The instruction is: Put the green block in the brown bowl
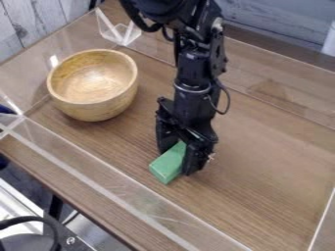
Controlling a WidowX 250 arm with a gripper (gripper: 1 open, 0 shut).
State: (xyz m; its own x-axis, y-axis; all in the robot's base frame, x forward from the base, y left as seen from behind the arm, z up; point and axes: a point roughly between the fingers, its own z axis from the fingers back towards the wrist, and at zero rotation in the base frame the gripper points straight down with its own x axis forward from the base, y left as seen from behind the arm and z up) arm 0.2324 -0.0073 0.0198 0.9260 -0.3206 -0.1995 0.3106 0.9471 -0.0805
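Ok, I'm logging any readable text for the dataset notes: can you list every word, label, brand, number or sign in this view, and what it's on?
None can be read.
green block: plain, no marking.
brown bowl: bare wood grain, no label.
gripper and the black arm above it: no lettering that can be made out at this size.
wooden table: no signs or stickers visible.

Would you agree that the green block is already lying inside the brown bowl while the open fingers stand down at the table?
Not quite. In the camera view the green block lies on the wooden table, between the open fingers of the gripper, well apart from the brown bowl, which holds nothing. The rest is right: the fingers are open and down at the table.
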